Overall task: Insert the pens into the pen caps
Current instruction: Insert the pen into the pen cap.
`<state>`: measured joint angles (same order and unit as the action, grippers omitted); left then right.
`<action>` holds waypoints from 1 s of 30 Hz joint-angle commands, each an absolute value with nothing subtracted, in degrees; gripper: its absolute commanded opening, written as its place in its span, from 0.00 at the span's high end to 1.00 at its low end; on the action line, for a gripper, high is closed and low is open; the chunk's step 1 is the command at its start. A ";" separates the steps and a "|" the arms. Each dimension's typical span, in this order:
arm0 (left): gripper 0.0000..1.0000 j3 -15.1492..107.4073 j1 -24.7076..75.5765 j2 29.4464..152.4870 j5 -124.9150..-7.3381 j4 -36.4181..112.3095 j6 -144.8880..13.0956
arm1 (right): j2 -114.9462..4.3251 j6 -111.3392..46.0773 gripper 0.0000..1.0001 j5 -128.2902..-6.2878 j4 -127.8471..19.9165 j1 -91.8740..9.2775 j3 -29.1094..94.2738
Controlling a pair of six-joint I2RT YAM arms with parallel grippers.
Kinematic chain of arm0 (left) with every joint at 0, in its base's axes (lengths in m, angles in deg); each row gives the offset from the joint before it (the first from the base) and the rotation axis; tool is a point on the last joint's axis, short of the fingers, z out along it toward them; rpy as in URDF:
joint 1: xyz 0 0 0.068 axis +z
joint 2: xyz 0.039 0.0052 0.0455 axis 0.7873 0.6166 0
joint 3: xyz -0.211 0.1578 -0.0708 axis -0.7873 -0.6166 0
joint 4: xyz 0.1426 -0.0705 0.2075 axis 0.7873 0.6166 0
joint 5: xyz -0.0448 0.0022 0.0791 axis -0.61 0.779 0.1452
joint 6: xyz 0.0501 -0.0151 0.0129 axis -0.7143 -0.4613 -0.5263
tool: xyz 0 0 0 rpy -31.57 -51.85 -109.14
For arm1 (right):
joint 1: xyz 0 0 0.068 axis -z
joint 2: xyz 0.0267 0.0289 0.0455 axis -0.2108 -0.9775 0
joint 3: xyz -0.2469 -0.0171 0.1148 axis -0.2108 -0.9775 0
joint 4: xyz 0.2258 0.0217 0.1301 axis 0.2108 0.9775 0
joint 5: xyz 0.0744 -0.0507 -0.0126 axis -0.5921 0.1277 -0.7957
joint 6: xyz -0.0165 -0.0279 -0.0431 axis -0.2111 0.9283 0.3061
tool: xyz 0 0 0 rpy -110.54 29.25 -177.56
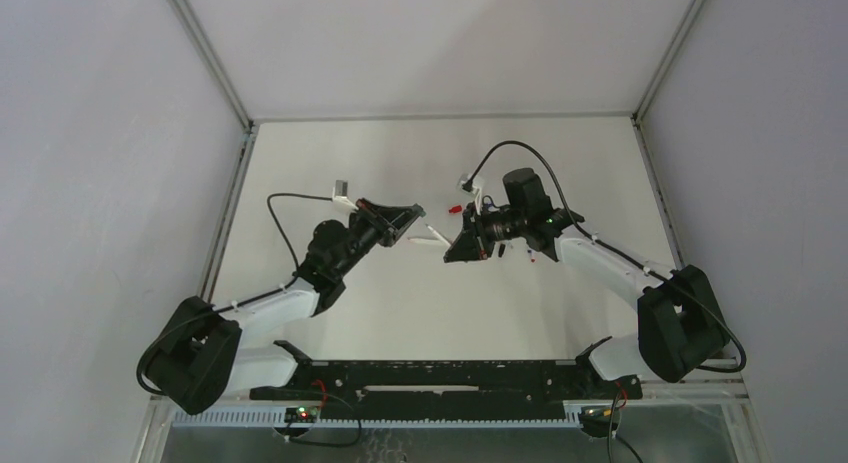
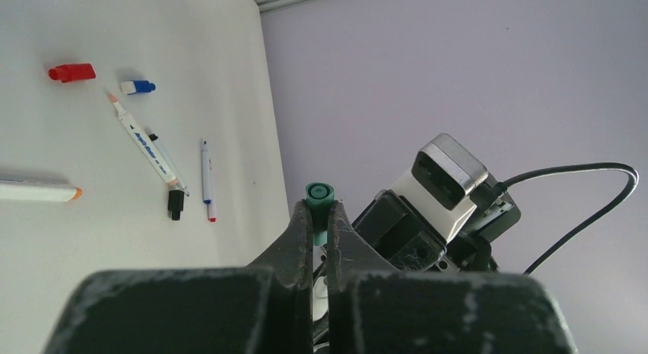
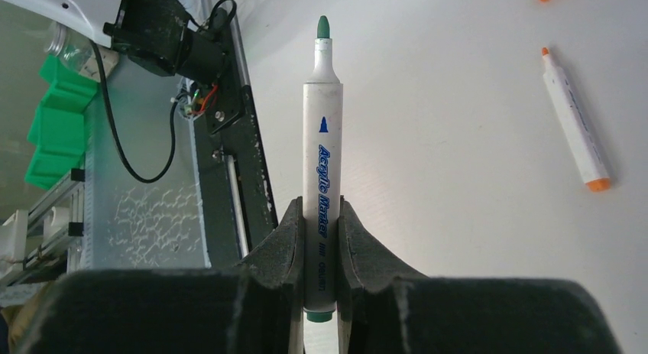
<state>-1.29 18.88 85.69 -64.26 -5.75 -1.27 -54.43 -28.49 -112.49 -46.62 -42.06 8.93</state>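
The left gripper (image 2: 320,216) is clamping the green cap (image 2: 320,192) and the right gripper (image 3: 321,220) is gripping the green pen (image 3: 323,117), the two facing each other in mid-air but not yet joined. The red cap (image 2: 72,72), blue cap (image 2: 138,86) and other pens (image 2: 143,138) are lying loose on the table (image 2: 92,247). One pen may be sitting in the black cap (image 2: 176,205), though that is hard to tell.

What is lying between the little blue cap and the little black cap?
In the left wrist view, white pens lie side by side between the blue cap and the black cap.

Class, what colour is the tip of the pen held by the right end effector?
Green; the tip of the pen shows best in the right wrist view.
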 commanded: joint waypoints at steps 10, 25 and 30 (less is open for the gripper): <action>1.00 -0.78 18.36 86.69 -66.33 -9.75 -0.57 | -54.30 -31.93 1.00 -108.08 -48.47 -41.26 8.98; 1.00 0.06 17.74 89.04 -67.97 -11.85 -0.23 | -54.77 -33.29 1.00 -107.23 -48.85 -40.87 8.97; 1.00 0.00 17.66 88.87 -68.01 -11.94 -0.23 | -54.82 -33.79 1.00 -107.09 -48.89 -40.81 8.98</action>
<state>-1.29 18.09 89.03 -67.25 -9.18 -0.73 -54.70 -32.62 -107.68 -47.16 -41.32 8.93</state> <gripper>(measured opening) 0.028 0.189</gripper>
